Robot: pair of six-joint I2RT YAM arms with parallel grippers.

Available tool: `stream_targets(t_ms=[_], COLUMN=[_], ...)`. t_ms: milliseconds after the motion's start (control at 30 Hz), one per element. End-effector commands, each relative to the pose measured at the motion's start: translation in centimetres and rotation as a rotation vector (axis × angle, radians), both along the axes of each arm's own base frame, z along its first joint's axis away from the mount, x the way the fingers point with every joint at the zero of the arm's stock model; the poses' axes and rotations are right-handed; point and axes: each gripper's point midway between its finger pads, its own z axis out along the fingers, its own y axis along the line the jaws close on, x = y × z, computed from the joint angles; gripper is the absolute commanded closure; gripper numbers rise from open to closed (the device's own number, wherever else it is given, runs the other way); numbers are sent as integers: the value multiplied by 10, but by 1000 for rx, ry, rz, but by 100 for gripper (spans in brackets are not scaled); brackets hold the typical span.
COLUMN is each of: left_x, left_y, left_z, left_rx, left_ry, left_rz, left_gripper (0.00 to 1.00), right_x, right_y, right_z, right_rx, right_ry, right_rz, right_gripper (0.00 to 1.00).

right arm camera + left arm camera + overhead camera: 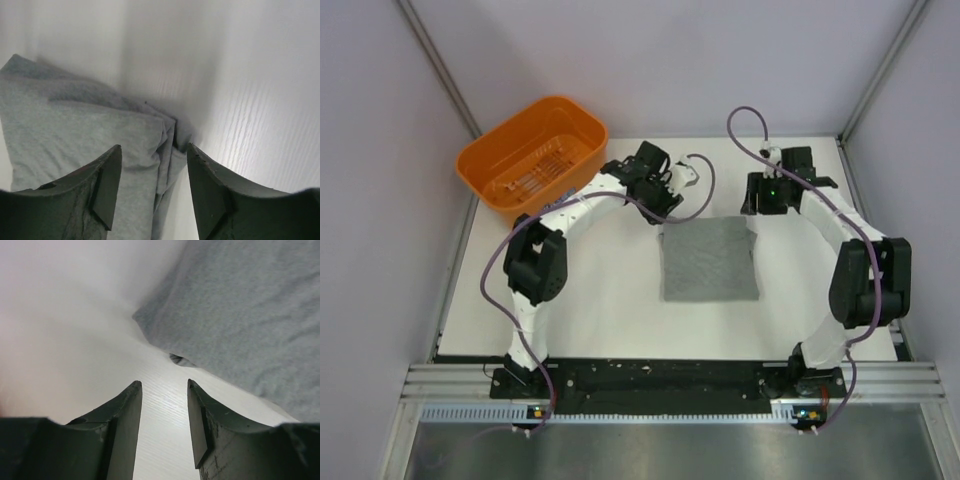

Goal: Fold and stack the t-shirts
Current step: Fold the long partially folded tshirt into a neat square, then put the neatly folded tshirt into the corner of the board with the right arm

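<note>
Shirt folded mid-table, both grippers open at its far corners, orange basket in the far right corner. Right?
Not quite. The orange basket sits in the far left corner, not the right; the top external view shows it. The rest holds: the t-shirt lies folded mid-table, and the left gripper and right gripper are open at its far corners.

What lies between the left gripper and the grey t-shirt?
Only bare white table, shown in the left wrist view: the open left gripper stands apart from the t-shirt.
</note>
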Motion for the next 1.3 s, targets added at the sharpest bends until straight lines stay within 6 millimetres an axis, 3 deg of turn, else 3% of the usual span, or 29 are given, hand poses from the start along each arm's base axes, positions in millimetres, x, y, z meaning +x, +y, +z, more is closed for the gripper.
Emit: stream_targets(t_ms=[0,133,333,433,500,567,667,767,933,1100,1267], left_x=[-29,-33,-17,-14,-12,-11,-7,-1,4,4,-3], left_y=[-35,-44,-34,-32,-29,-27,-24,-19,-19,-12,3], left_z=[31,0,-52,-63,-67,-69,-65,-56,-21,21,34], left_rx=[-184,-183,-49,-18,-2,5,5,9,-15,-47,-49], left_ry=[-3,85,156,163,161,158,148,123,43,-43,-71], left_rz=[-95,-85,1,13,18,19,28,41,17,-3,-2], left_gripper=[54,53,55,55,55,55,55,55,51,49,48], right_x=[-41,-55,-63,-64,-62,-59,-56,-54,-52,-50,-37], right_y=[10,10,26,37,40,41,34,24,12,-5,-26], right_z=[-12,-41,-77,-88,-92,-93,-90,-91,-91,-90,-85], right_rx=[141,143,247,306,331,342,346,307,220,101,28], right_ry=[127,194,289,324,331,331,323,316,309,301,275], right_rz=[-118,-136,-109,-85,-79,-82,-99,-116,-96,-72,-106], right_gripper=[42,39,37,39,47,67,83,90,100,100,100])
